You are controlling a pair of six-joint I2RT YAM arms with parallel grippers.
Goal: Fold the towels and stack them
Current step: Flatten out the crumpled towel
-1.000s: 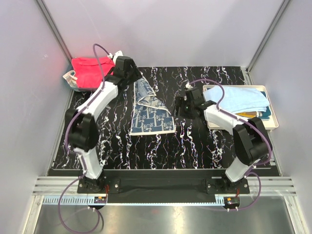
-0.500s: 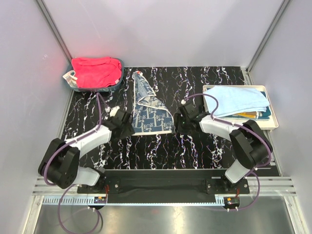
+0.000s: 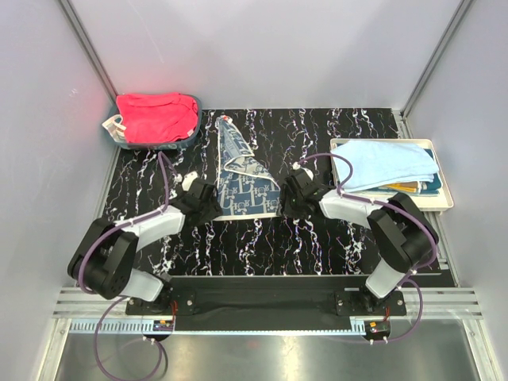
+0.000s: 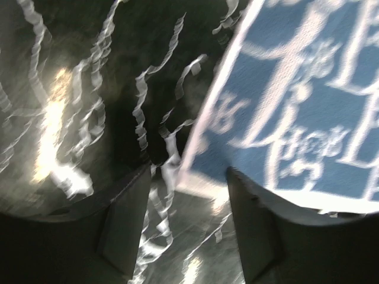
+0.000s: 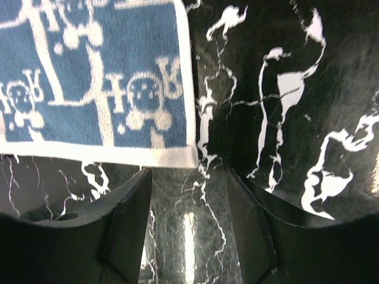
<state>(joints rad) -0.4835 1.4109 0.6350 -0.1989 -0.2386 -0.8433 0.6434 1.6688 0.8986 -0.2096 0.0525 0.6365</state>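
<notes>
The left gripper stands wide apart and empty, its 2 fingers low over the black marbled table. The near left corner of the printed towel lies just ahead of the gap, and the blur hides whether anything touches it. The right gripper is parted too and holds nothing; the towel's near right corner sits flat on the table just ahead of its gap. From above, this white-and-blue towel lies mid-table between the 2 grippers. Its long axis runs near to far, with the wide end toward the arms and the far end narrowed, twisted and pointing at the back wall. A red-pink towel fills the teal bin at far left. A light blue towel tops the cream tray at right, with only slivers of other cloths showing under it. The left wrist view is smeared, and from above both sets of fingertips are hidden under the gripper bodies
</notes>
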